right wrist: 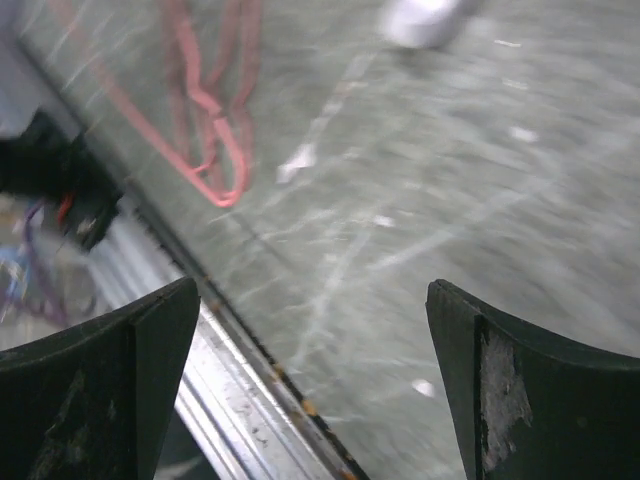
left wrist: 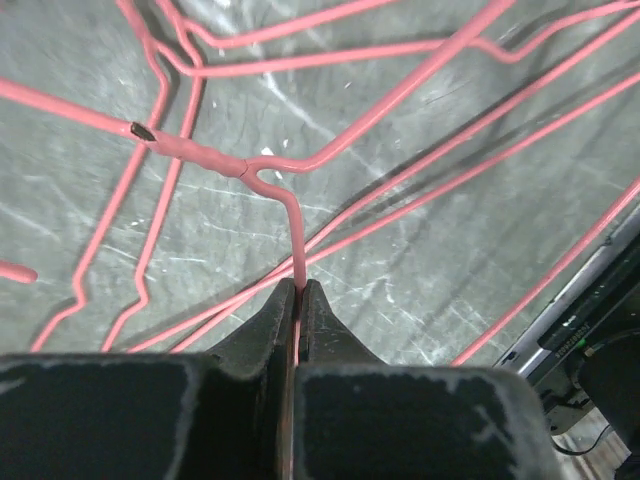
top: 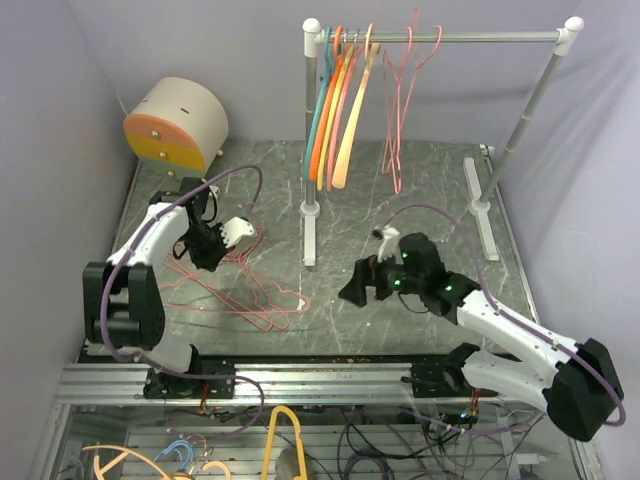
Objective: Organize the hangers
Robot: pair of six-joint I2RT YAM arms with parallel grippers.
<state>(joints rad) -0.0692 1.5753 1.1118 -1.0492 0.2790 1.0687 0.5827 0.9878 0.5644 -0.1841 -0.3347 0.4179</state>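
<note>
Several pink wire hangers (top: pixel 240 290) lie tangled on the table at the left. My left gripper (top: pixel 205 255) is shut on the hook stem of one pink wire hanger (left wrist: pixel 296 240); in the left wrist view the wire runs between the closed fingertips (left wrist: pixel 298 285). Teal, orange and peach plastic hangers (top: pixel 335 110) and pink wire hangers (top: pixel 400 110) hang on the silver rail (top: pixel 450 37). My right gripper (top: pixel 358 283) is open and empty above the table's middle front; its wrist view (right wrist: pixel 310 330) shows the pink pile (right wrist: pixel 210 120) blurred beyond it.
A round cream and orange box (top: pixel 175 125) sits at the back left. The rack's left post (top: pixel 310 215) and right foot (top: pixel 480 205) stand on the table. The table's metal front edge (top: pixel 330 380) has cables hanging below it.
</note>
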